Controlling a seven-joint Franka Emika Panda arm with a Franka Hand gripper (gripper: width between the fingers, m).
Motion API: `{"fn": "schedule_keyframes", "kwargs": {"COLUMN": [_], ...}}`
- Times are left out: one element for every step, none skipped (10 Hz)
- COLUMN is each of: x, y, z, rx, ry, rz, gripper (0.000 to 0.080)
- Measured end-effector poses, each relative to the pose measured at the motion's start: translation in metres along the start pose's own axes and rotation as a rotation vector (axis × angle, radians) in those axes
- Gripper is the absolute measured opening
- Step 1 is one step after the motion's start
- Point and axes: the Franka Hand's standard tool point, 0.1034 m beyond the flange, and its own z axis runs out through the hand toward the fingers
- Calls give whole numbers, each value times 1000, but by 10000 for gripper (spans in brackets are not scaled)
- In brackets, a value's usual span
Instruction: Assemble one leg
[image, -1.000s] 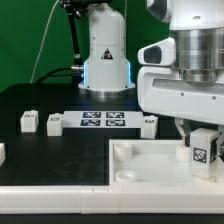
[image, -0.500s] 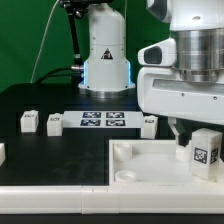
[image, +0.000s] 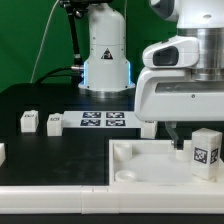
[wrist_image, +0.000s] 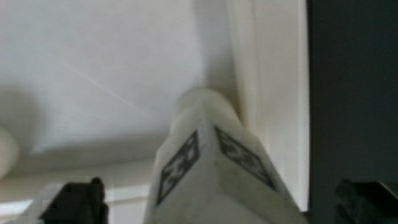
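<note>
A leg (image: 206, 150), a small white block with a black-and-white tag, stands upright in the corner recess of the large square white piece (image: 140, 172) at the exterior view's right. My gripper (image: 192, 138) hangs just above it, open. In the wrist view the leg (wrist_image: 214, 160) lies between my two dark fingertips (wrist_image: 75, 202), which stand well apart from it on both sides; the gripper (wrist_image: 219, 205) holds nothing. One dark finger (image: 178, 136) shows beside the leg in the exterior view.
Three more legs lie on the black table: two (image: 28, 121) (image: 54, 123) at the exterior view's left and one (image: 149, 125) by the marker board (image: 103, 121). Another white part (image: 2, 152) shows at the left edge. The robot base (image: 105, 50) stands behind.
My gripper has opened around the leg. The leg stays standing in the corner of the large white piece.
</note>
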Motion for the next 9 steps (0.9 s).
{"fn": "schedule_keyframes", "kwargs": {"x": [0,0,0,0,0,0,0,0,0], "y": [-1,-1,0,3,5,4,4,4,4], "z": [0,0,0,0,0,0,0,0,0], "rx": [-5,-6,-6,-6,-6,-6,-6,-5,-5], "ry": [1,1,-1,-5,-5,-5,-5,-5,-5], "rz": [-118,-191,-253,-334,-365,-361,-361,-355,-334], "gripper": [649,649,649,649,649,552,416,416,289]}}
